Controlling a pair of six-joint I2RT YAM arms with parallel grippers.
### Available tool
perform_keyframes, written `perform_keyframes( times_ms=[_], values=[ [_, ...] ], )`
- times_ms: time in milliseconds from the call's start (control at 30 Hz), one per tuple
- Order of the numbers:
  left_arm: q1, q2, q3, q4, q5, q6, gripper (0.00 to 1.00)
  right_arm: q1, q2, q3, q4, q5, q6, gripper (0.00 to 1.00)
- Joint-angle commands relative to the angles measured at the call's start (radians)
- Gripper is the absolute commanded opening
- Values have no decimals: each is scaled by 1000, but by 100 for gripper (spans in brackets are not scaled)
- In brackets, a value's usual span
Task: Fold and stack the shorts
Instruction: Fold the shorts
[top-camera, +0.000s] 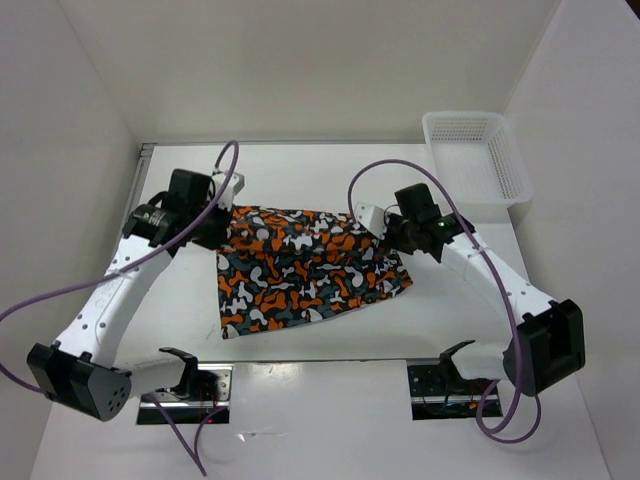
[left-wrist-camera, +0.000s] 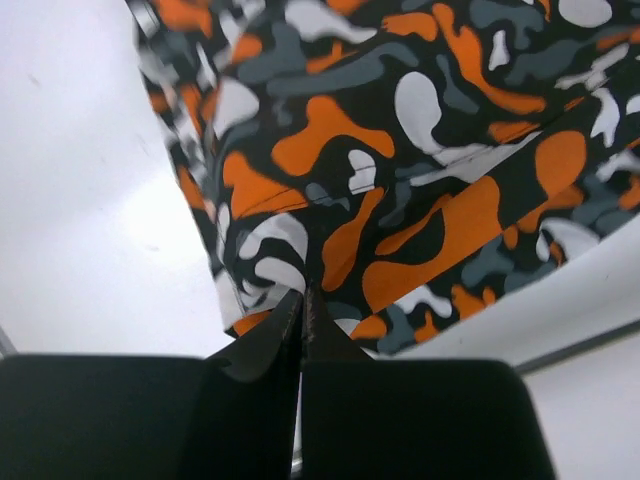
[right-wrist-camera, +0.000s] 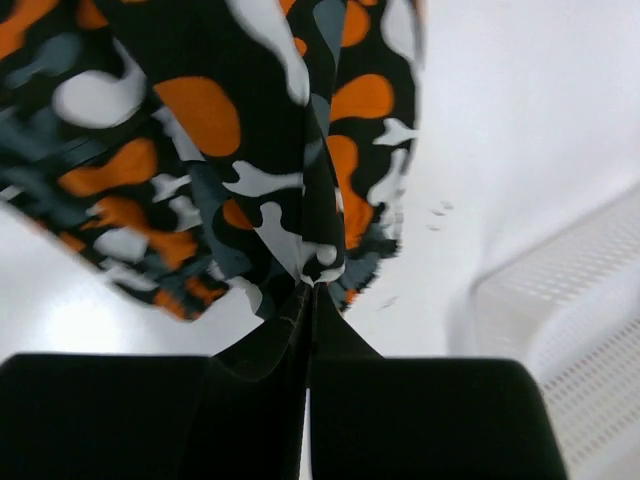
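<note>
- Nearest us in the left wrist view, the left gripper (left-wrist-camera: 303, 297) had its two black fingers pressed tight together, with a fold of the shorts (left-wrist-camera: 400, 150) pinched at their tips.
- In the right wrist view, the right gripper (right-wrist-camera: 310, 290) was clenched in the same way, its tips biting a narrow fold of the same camouflage cloth.
- From above, we saw the shorts spread on the white table (top-camera: 330, 170), about midway between the two arms, orange, black, grey and white blotches facing up.
- The left gripper sat at the far left corner of the fabric and the right gripper at its far right corner, so the far edge ran between them.
- The near left corner of the cloth reached toward the near edge of the table, and the near right side lay further back.
- The held corners were off the table.
- A white mesh basket (top-camera: 478, 150) stood at the far right of the table, well apart from the shorts, beyond the right gripper.
- A purple cable (top-camera: 400, 165) looped over each arm.
</note>
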Motion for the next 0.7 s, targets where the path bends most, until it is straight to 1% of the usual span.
perform_keyframes(
  times_ms=[0, 67, 167, 300, 367, 500, 600, 667],
  values=[
    [6, -92, -99, -35, 12, 4, 0, 9, -69, -31, -193, -89, -108, 0],
    [6, -124, -203, -74, 29, 4, 0, 9, -78, -43, -265, -137, -143, 0],
    [-16, -175, -347, -84, 12, 4, 1, 18, -78, -92, -279, -149, -171, 0],
    [-25, -175, -338, -93, 38, 4, 2, 47, -78, -151, -299, -97, -237, 0],
    [-37, -164, -352, -113, 38, 4, 6, 47, -78, -151, -313, -97, -246, 0],
    [-62, -164, -398, -131, 15, 4, 8, 56, -78, -174, -339, -106, -286, 0],
    [-74, -164, -389, -141, 29, 4, 8, 56, -78, -185, -350, -106, -303, 0],
    [-83, -164, -400, -150, 17, 4, 8, 78, -78, -185, -359, -106, -312, 0]
  ],
)
